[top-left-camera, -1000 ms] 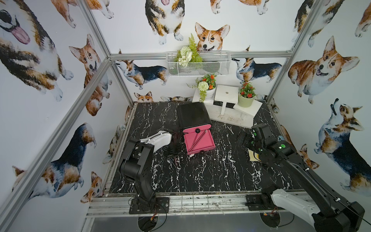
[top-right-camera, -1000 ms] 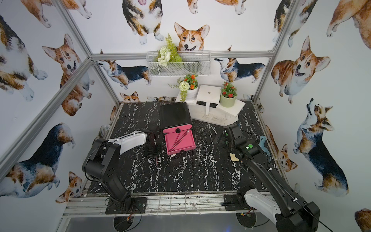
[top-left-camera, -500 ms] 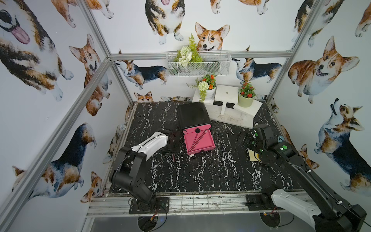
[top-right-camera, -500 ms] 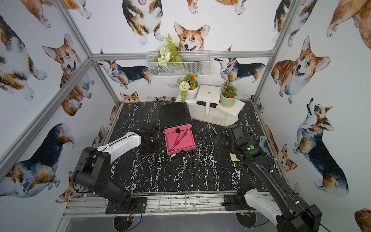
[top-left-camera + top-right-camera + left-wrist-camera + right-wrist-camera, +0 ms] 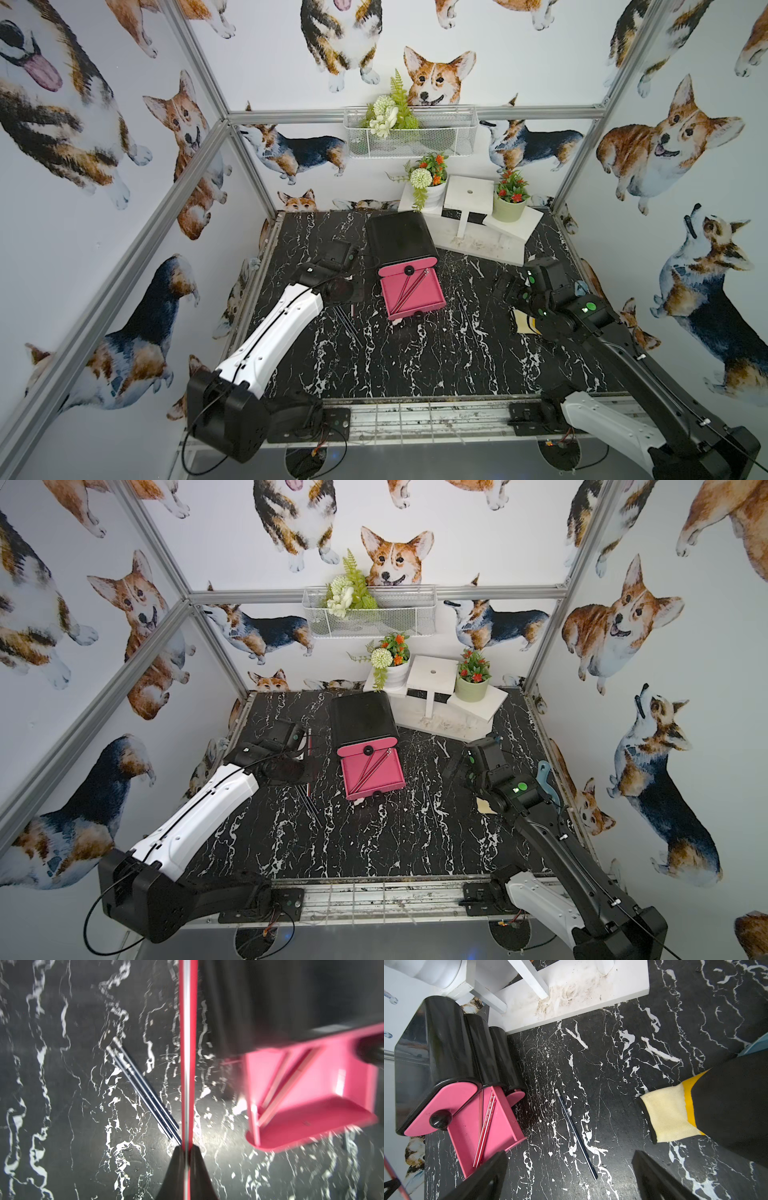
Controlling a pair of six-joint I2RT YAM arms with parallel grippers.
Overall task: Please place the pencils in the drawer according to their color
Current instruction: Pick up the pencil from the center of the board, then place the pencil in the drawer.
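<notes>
left hand (image 5: 187,1152): clenched on red pencil (image 5: 188,1043), meant for matching pink drawer (image 5: 324,1084) beside it
right hand (image 5: 569,1154): released, empty; dark pencil (image 5: 576,1134) below it, likely next

White stand (image 5: 461,203), green flowerpot (image 5: 508,211), wire basket (image 5: 436,141), glove (image 5: 668,1113).

Red pencils (image 5: 409,289) diagonal in pink drawer (image 5: 430,300)

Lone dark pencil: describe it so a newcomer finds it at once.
Find the black cabinet with its pink drawer open on the marble table. Between that drawer and the right arm, one dark pencil lies alone on the marble. The other dark pencils lie together beyond the drawer, and red pencils lie inside it.
</notes>
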